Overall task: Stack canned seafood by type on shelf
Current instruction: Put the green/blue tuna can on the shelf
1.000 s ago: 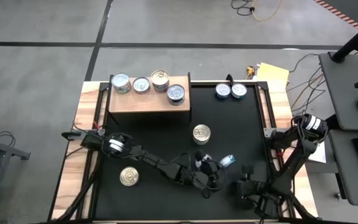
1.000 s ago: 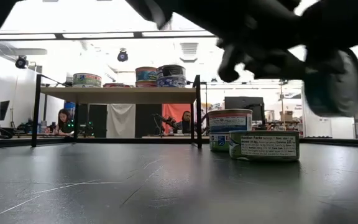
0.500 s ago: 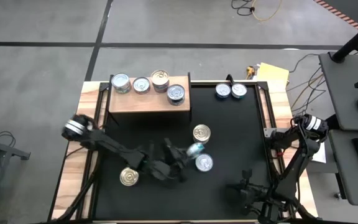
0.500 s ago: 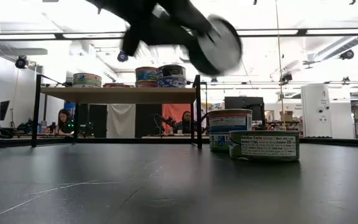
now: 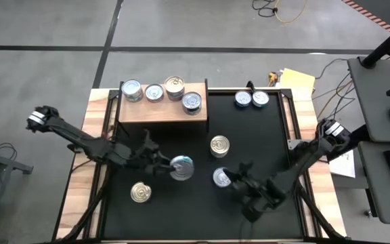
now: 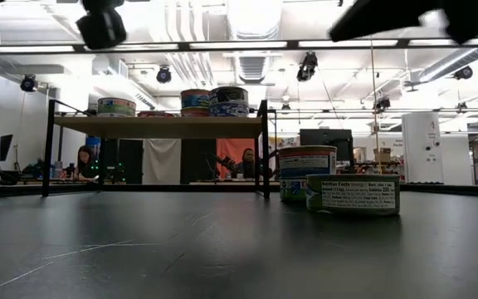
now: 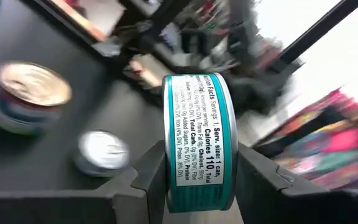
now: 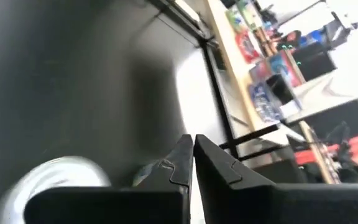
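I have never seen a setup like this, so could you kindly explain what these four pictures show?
It is a robot with two dark arms at a black table. One picture looks down from above, one looks level across the tabletop, and two come from cameras on the wrists. The left gripper holds a teal-labelled tin above the table. The right gripper is shut and empty, beside a silver-topped tin. Several tins stand on the wooden shelf; others lie scattered on the table.

Count stood at ten tops of short round metal tins seen from above: four on the light-brown wooden shelf [image 5: 161,108] at upper centre, two at upper right, three on the black table [image 5: 249,146], plus one teal-labelled tin [image 5: 181,167] held aloft.
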Controlling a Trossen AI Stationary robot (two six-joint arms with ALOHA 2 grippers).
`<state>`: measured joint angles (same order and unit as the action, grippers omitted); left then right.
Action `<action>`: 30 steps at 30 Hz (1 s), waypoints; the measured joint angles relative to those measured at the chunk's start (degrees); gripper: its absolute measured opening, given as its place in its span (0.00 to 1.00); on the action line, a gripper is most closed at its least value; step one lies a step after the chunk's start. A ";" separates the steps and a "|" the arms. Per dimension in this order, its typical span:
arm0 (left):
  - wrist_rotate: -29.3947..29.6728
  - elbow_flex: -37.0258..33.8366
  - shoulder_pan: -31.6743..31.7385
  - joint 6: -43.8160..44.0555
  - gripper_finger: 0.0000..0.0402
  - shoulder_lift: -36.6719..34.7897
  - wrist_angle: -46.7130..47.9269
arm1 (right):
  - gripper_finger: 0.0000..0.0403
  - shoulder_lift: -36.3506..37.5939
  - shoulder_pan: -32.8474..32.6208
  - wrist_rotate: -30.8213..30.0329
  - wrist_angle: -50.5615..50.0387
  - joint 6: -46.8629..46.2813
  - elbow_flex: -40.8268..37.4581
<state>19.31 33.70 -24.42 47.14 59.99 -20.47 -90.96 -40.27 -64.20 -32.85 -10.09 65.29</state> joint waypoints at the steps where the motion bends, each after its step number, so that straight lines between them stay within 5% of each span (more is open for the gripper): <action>1: -0.89 -0.87 -0.05 2.80 0.31 -1.83 -0.79 | 0.02 0.00 0.78 -0.12 1.26 2.81 0.36; 10: -1.81 -4.94 -0.05 17.59 0.31 -9.83 -4.41 | 0.02 0.02 1.67 0.24 28.07 44.41 0.92; 18: -0.33 -4.19 0.70 19.84 0.31 -10.28 -4.15 | 0.07 0.02 6.69 8.86 43.06 64.85 0.88; 30: 0.25 -5.50 1.07 20.76 0.31 -10.13 -3.07 | 0.43 0.07 13.18 25.22 53.48 91.25 0.86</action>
<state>19.56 28.20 -23.35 67.90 49.86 -23.54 -90.89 -27.09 -38.97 20.63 81.16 66.15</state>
